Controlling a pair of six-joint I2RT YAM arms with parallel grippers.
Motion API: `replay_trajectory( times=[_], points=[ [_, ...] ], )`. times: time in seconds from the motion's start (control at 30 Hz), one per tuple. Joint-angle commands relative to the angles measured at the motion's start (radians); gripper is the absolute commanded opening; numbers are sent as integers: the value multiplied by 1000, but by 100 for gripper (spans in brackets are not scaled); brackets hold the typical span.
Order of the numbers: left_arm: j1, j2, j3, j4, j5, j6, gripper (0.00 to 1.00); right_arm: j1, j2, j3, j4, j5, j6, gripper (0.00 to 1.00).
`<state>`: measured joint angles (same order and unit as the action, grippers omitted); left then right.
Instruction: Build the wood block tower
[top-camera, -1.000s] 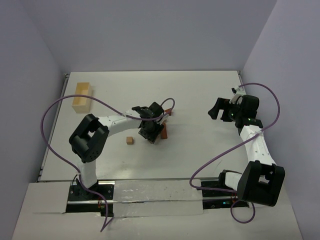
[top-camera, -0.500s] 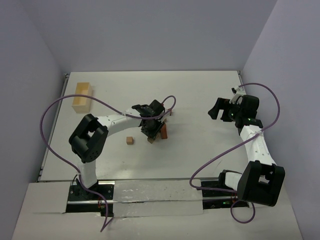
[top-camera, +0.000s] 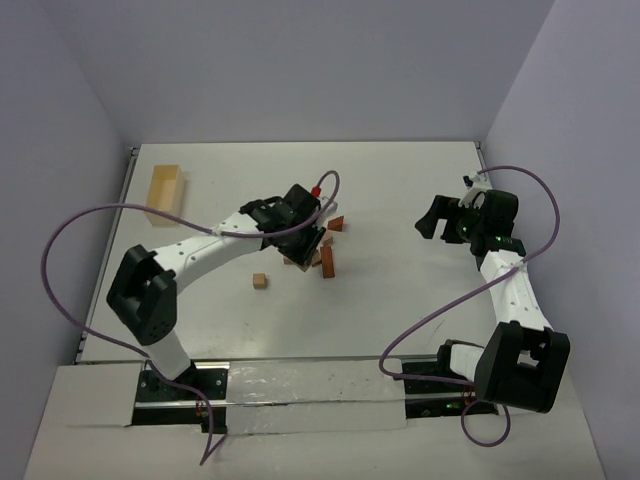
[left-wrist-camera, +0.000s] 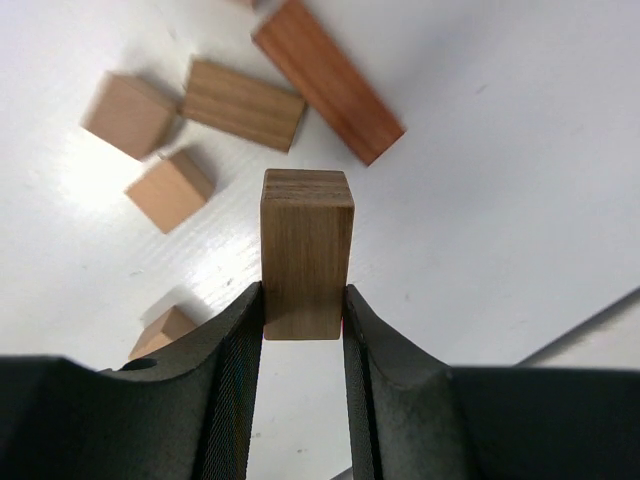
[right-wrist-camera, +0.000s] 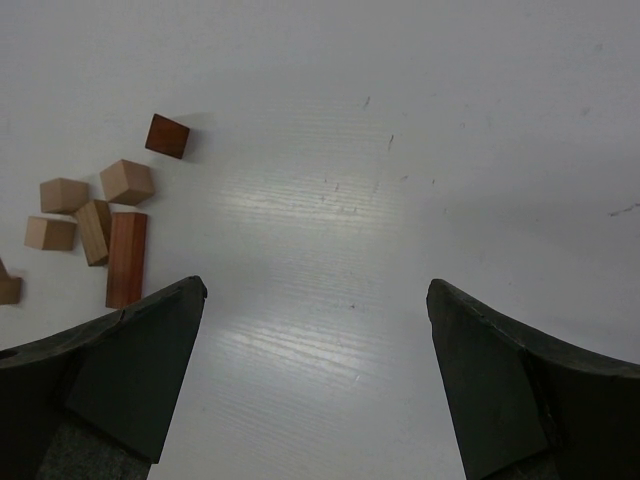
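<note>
The left fingers (left-wrist-camera: 230, 370) are closed narrowly on a brown brick (left-wrist-camera: 307, 240), one pad against each long side. They hold it upright and clear of the surface (left-wrist-camera: 500, 200). A second ago these fingers stood wider and sat low among the wood blocks (right-wrist-camera: 90, 225), right beside the long reddish brick (top-camera: 328, 262). Half a second ago they had already narrowed to the present grip.

The left arm (top-camera: 200, 248) has changed most. In the overhead view its elbow has swung out to the left and toward the base, and the forearm now stretches toward the middle of the surface. The wrist has drawn slightly away from the reddish brick, which now shows whole at its right. The purple cable (top-camera: 60, 250) has swung left with the arm.

Under the held brick, the wrist view shows the reddish brick, a tan brick (left-wrist-camera: 243, 104) and two tan cubes (left-wrist-camera: 128, 115) lying flat and singly in a loose cluster, none resting on another. A small tan cube (top-camera: 260, 281) sits apart on the near side, where it was before. The pale box (top-camera: 165, 192) at the far left has not moved.

The right fingers (right-wrist-camera: 130, 370) are spread wide over bare surface on the right, unchanged, with the cluster at the left edge of their view.
</note>
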<state>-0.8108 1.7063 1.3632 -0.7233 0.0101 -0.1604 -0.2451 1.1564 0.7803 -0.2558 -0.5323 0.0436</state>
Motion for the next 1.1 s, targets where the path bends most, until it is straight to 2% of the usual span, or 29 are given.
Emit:
replay_trajectory(
  times=[0.0,0.07,0.17,0.23,0.3,0.47,0.73,1.07],
  points=[
    [63,-110,70,8,-4,-75,0,23,-33,37,18,-25,56,96],
    [158,-123,76,1,43,-117,0,136,-71,29,22,84,83,81],
    [261,-125,81,-15,90,-130,0,367,-89,26,5,224,106,79],
    [299,-132,73,-18,94,-130,0,440,-77,24,-9,327,139,69],
    [321,-146,62,-13,78,-125,0,524,-34,36,-32,401,186,66],
    [354,-186,55,12,19,-125,0,716,167,120,-84,582,284,66],
    [398,-228,34,15,-62,-107,0,943,331,235,-113,673,355,67],
    [430,-254,4,37,-55,-107,0,1057,572,378,-209,727,372,66]
  ],
)
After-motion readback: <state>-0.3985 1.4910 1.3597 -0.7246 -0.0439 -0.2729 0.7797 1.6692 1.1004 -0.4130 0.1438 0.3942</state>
